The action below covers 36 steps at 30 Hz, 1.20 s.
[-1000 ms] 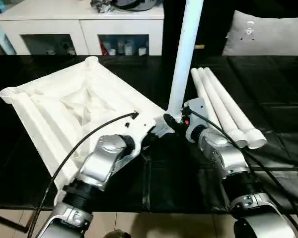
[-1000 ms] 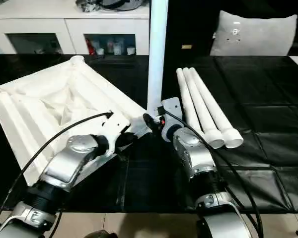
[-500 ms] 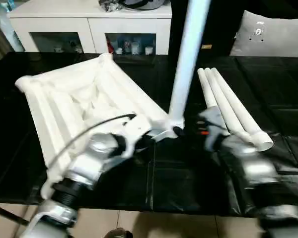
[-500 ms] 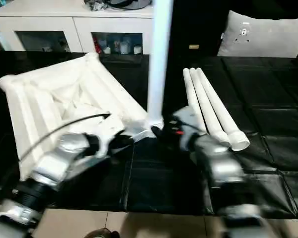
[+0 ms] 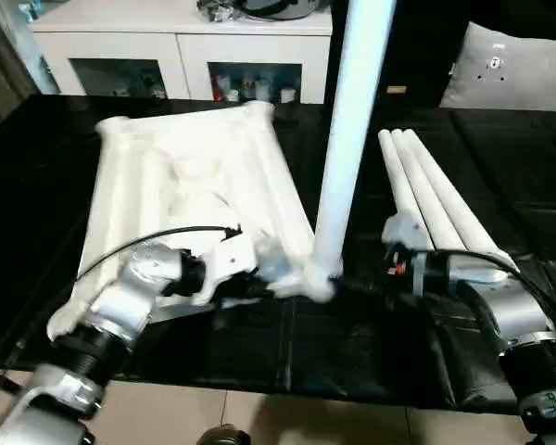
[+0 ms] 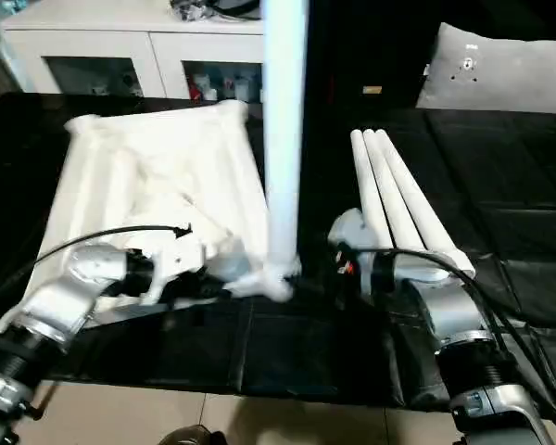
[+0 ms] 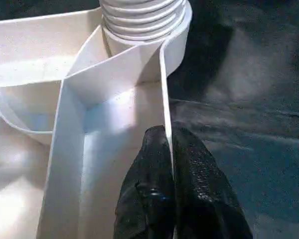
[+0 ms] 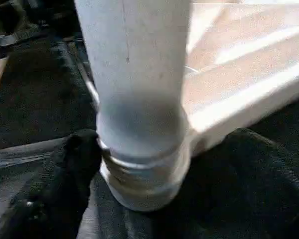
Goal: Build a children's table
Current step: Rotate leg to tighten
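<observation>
Table top, underside up, at bench front-left: one leg socketed at its near corner, three legs loose alongside; left jaws pinch its rib, right jaws wide.

The black-covered work surface carries the upturned white tabletop and three loose legs.

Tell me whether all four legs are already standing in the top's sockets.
No. One leg stands in a corner socket of the top; three loose legs lie side by side on the black surface.
</observation>
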Motion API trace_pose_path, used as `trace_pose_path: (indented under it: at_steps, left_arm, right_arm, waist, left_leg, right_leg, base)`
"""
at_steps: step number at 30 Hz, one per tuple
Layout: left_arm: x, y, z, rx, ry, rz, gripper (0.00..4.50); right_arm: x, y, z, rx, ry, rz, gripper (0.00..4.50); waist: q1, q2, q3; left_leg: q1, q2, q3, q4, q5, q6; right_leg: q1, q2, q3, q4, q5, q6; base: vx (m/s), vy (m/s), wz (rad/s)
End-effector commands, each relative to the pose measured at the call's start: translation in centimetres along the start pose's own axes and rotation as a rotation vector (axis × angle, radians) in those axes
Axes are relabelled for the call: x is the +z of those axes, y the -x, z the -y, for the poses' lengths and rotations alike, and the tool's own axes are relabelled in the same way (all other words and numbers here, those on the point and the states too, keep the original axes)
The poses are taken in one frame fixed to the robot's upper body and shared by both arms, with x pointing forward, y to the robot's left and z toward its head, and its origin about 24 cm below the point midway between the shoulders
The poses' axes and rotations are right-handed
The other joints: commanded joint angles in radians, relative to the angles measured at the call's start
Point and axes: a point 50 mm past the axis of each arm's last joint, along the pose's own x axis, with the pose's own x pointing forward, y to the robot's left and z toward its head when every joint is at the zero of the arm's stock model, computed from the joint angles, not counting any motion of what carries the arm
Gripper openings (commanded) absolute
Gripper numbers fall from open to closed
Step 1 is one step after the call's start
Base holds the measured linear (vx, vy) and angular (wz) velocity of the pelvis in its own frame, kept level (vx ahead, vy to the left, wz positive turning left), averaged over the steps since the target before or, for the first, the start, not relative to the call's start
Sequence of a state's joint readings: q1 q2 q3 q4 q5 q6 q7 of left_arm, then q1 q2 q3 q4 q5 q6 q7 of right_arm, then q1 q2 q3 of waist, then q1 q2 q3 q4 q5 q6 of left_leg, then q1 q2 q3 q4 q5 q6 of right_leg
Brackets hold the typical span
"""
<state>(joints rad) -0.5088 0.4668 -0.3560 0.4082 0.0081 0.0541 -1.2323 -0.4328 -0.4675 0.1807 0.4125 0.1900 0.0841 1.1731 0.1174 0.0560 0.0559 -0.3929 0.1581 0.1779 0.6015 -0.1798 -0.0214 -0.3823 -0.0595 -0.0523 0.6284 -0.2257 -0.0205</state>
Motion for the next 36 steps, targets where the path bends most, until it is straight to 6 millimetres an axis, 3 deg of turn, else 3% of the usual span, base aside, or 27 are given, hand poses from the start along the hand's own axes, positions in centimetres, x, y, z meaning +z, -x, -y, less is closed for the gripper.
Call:
trace_pose_path:
  at_steps: [1,3,13,19,24,27,29,30,31,34,36]
  left_arm:
    - [0.8,-0.7,0.4,-0.093,-0.069,-0.009,0.0]
    - [0.8,-0.7,0.4,-0.098,-0.072,-0.01,0.0]
    - [0.6,-0.7,0.5,-0.131,-0.08,-0.008,0.0]
    - [0.3,-0.4,0.5,-0.109,-0.053,0.007,0.0]
    - [0.6,-0.9,0.1,0.049,0.056,0.066,0.0]
    - [1.3,-1.6,-0.1,0.169,0.146,0.109,0.0]
    - [2.1,-2.3,-0.2,0.24,0.207,0.148,0.0]
    - [2.1,-2.3,-0.2,0.24,0.207,0.148,0.0]
    - [3.2,-3.1,-0.5,0.319,0.268,0.188,0.0]
    - [5.1,-4.3,-1.2,0.427,0.318,0.231,0.0]
    - [6.1,-4.9,-1.5,0.487,0.326,0.241,0.0]
  right_arm:
    - [0.3,-0.3,-0.4,0.044,0.014,-0.002,4.08]
    - [0.3,-0.5,-0.4,0.052,0.013,-0.001,3.73]
    - [0.2,-1.3,-0.7,0.102,-0.022,0.011,2.95]
    - [-0.1,-1.4,-1.0,0.113,-0.071,0.03,2.78]
    - [-0.7,-3.1,-1.2,0.006,-0.139,0.037,2.75]
    - [-1.1,-5.0,-0.8,-0.142,-0.18,0.003,2.75]
    - [-1.0,-6.4,-0.3,-0.247,-0.246,0.022,2.75]
    - [-1.0,-6.4,-0.3,-0.247,-0.246,0.022,2.75]
    - [-0.6,-7.8,0.1,-0.343,-0.304,0.046,2.75]
    - [-0.4,-9.5,0.7,-0.471,-0.356,0.025,2.74]
    - [-0.5,-9.9,0.8,-0.515,-0.373,0.0,2.74]
  waist:
    - [-0.003,0.002,-0.071]
    - [-0.002,0.0,-0.072]
    - [-0.002,-0.005,-0.073]
    - [-0.001,-0.007,-0.072]
    - [-0.005,-0.007,-0.069]
    - [-0.018,-0.006,-0.06]
    - [-0.039,-0.01,-0.058]
    - [-0.045,-0.008,-0.055]
    - [-0.049,-0.009,-0.059]
    - [-0.068,-0.013,-0.057]
    - [-0.064,-0.013,-0.061]
  left_leg:
    - [0.026,0.082,-0.031,-0.066,-0.177,0.07]
    - [0.025,0.082,-0.031,-0.066,-0.172,0.07]
    - [0.023,0.082,-0.03,-0.065,-0.154,0.074]
    - [0.023,0.081,-0.029,-0.064,-0.149,0.077]
    - [0.024,0.082,-0.03,-0.068,-0.171,0.063]
    - [0.027,0.082,-0.032,-0.078,-0.235,0.021]
    - [0.027,0.077,-0.036,-0.081,-0.268,-0.008]
    - [0.022,0.075,-0.039,-0.084,-0.267,-0.009]
    - [0.029,0.076,-0.037,-0.083,-0.274,-0.014]
    - [0.025,0.069,-0.036,-0.077,-0.256,-0.004]
    - [0.024,0.069,-0.033,-0.073,-0.219,0.013]
  right_leg:
    - [0.038,-0.097,0.047,-0.068,-0.014,-0.266]
    - [0.039,-0.098,0.048,-0.067,-0.011,-0.267]
    - [0.039,-0.097,0.047,-0.066,-0.017,-0.263]
    - [0.038,-0.098,0.047,-0.068,-0.033,-0.26]
    - [0.035,-0.101,0.047,-0.071,-0.071,-0.261]
    - [0.033,-0.101,0.05,-0.08,-0.183,-0.248]
    - [0.037,-0.104,0.051,-0.084,-0.267,-0.232]
    - [0.038,-0.105,0.049,-0.087,-0.28,-0.227]
    - [0.034,-0.1,0.05,-0.091,-0.288,-0.213]
    - [0.032,-0.1,0.051,-0.095,-0.27,-0.225]
    - [0.035,-0.101,0.053,-0.095,-0.243,-0.219]
  base:
    - [0.0,0.0,0.0]
    - [0.0,0.0,0.0]
    - [0.0,0.0,0.0]
    - [0.0,0.0,0.0]
    - [0.0,0.0,0.0]
    - [0.0,0.0,0.0]
    - [0.0,0.0,0.0]
    - [0.0,0.0,0.0]
    - [0.0,0.0,0.0]
    - [0.0,0.0,0.0]
    - [0.0,0.0,0.0]
